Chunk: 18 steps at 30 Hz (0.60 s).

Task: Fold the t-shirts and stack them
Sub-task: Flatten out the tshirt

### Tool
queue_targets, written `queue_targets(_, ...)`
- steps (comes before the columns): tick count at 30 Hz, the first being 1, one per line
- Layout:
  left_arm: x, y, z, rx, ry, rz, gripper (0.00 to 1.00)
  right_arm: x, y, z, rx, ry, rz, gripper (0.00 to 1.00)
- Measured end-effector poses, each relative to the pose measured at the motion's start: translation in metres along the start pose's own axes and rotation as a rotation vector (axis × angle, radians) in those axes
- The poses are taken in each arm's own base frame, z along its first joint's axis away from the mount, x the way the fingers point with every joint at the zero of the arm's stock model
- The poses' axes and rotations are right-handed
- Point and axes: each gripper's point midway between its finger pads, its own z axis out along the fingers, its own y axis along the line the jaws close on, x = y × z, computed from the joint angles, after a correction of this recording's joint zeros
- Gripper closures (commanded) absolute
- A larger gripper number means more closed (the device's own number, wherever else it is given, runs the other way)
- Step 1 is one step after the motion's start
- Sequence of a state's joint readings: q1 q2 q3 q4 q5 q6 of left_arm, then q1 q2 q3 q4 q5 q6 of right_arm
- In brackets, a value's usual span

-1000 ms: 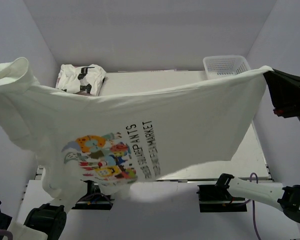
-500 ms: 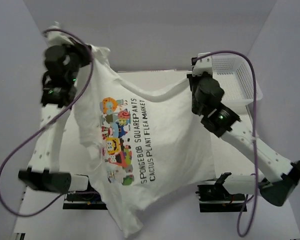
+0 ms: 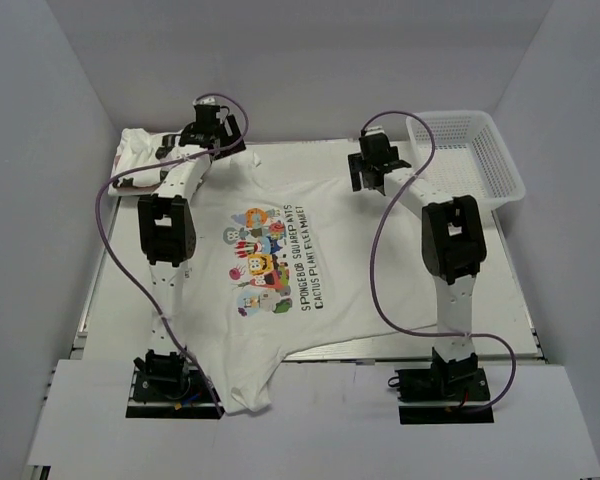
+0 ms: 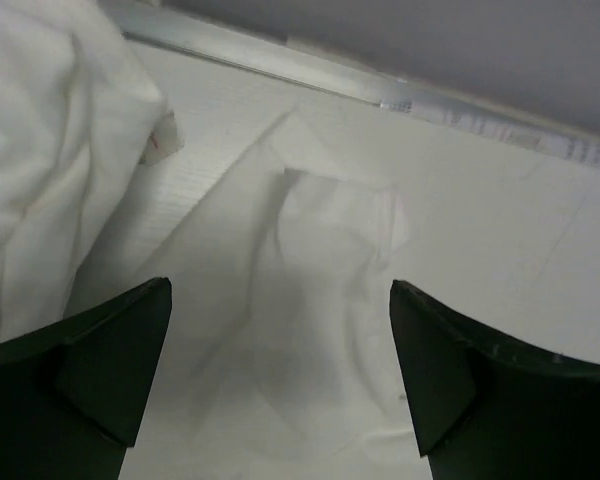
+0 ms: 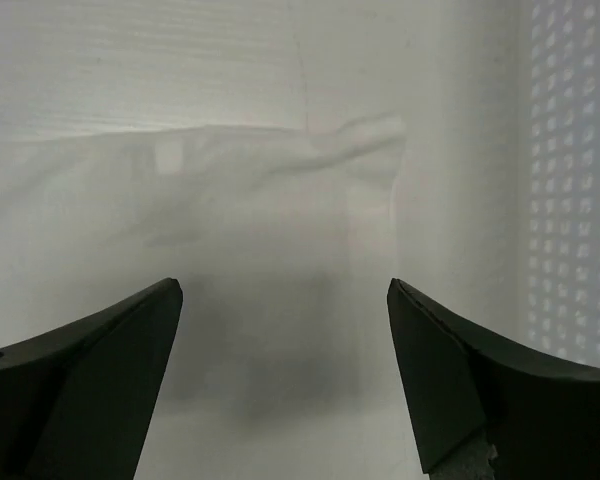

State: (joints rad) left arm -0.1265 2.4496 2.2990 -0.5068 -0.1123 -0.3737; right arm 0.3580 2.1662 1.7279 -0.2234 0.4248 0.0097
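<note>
- L gripper (image 4: 280, 310): jaws seen spread wide, nothing held; a corner of the cartoon-print t-shirt (image 3: 310, 230) is laid just under it, flat on table (image 3: 505, 290).
- R gripper (image 5: 285, 300): jaws wide, empty; opp. corner beneath.
- White t-shirt w/ black marks (image 3: 140, 152) is seen just left of L gripper.
- Mesh basket (image 3: 470, 150) is seen just right of R gripper.

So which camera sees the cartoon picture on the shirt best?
The top external view: the cartoon print lies face up, whole, on the spread t-shirt. The left wrist and right wrist views show only plain white cloth, none of the print.
</note>
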Motion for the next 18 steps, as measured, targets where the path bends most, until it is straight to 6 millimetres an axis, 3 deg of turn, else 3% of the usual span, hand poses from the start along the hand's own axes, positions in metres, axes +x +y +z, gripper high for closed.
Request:
queue_targets(3,0.032,0.009,-0.009,-0.001,0.082,0.019,0.00,0.018,0.004,-0.011,-0.042,0.033,0.005,0.10)
queue_targets(6,0.053,0.014,-0.047,0.017,0.124,0.029,0.00,0.017,0.005,-0.048,-0.097,0.007,0.041,0.10)
queue_targets(9,0.039,0.006,-0.092,0.058,0.093,0.024,0.00,0.000,0.005,-0.088,-0.155,-0.065,0.108,0.10)
queue_targets(12,0.016,-0.006,-0.135,0.107,0.036,0.017,0.00,-0.004,0.007,-0.112,-0.209,-0.104,0.167,0.10)
queue_targets(15,0.020,-0.010,-0.160,0.127,0.035,0.015,0.00,0.018,0.014,-0.115,-0.243,-0.056,0.205,0.10)
queue_targets(18,0.060,-0.003,-0.158,0.107,0.116,0.028,0.00,0.057,0.022,-0.107,-0.252,0.048,0.228,0.10)
